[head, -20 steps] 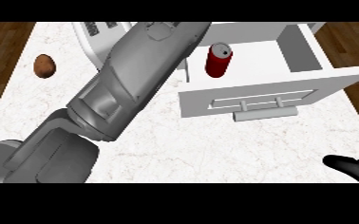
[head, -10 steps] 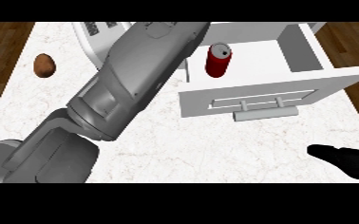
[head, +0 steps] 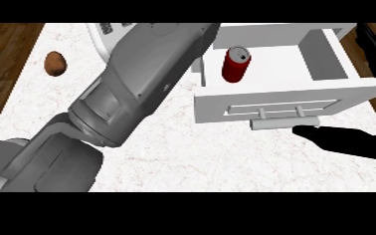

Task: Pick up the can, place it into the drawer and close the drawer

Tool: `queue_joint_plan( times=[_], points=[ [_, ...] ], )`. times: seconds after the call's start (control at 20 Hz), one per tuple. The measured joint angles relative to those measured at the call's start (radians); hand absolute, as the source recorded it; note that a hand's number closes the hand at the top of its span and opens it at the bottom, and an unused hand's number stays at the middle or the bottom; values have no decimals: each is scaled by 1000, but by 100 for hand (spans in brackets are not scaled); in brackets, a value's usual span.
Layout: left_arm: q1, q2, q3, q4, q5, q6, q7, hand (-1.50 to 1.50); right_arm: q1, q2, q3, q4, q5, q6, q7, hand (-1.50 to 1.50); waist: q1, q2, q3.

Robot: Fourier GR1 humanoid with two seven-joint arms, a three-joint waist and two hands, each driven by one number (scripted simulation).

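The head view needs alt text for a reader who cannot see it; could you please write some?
A red can stands upright in an open white drawer on a marbled counter. The black right hand is just in front of the drawer's handle. A grey forearm crosses the left; a brown potato lies far left.

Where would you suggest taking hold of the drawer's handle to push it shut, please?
Judging from here, press the handle, a horizontal bar along the drawer front, at its middle, coming from the near side. The right hand is already beside its right end, so its fingers could probably push there.
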Motion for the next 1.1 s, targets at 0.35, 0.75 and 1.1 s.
queue_joint_plan(
  times=[0.35,0.75,1.1],
  points=[
    [-15,-1,-8,31,-9,-6,-16,-150,-113,8,120,228,216,-71,-55,-150,29,-5,0],
    [-9,17,15,26,-17,-47,-2,-150,-232,34,185,567,411,-208,-150,-150,61,-13,-1],
    [28,66,19,-21,-39,-56,27,-150,-370,97,177,887,519,-374,-206,-150,86,-19,-1]
  ],
)
